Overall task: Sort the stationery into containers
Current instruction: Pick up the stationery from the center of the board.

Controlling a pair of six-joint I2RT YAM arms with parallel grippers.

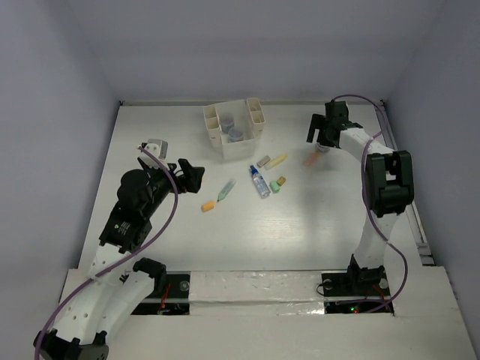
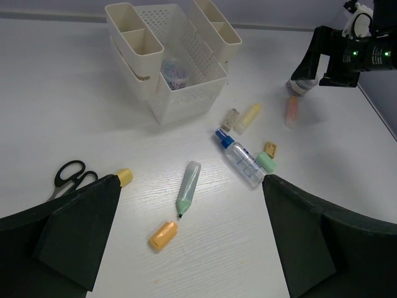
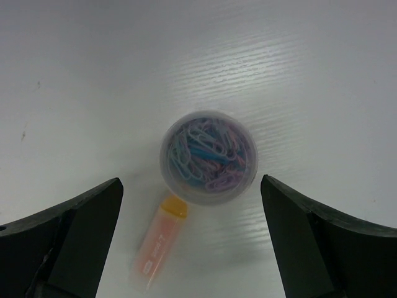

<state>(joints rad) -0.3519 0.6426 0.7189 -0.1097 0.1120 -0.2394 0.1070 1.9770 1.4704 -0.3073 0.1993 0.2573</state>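
The cream organizer [image 1: 234, 127] stands at the back centre and holds a round purple jar [image 2: 175, 73]. My right gripper [image 3: 190, 180] is open and hangs over a clear jar of paper clips [image 3: 208, 156], its fingers apart on either side. An orange highlighter [image 3: 158, 242] lies beside that jar. My left gripper [image 2: 191, 180] is open and empty above the light green marker [image 2: 188, 188] and an orange cap [image 2: 163, 235]. The blue-capped bottle [image 2: 240, 158], a yellow highlighter [image 2: 250, 117], a green block [image 2: 267, 162] and a small orange block [image 2: 270, 148] lie mid-table.
Black scissors [image 2: 71, 176] and a yellow cap [image 2: 124, 177] lie at the left by my left finger. A grey block [image 2: 230, 119] sits next to the yellow highlighter. White walls enclose the table on three sides.
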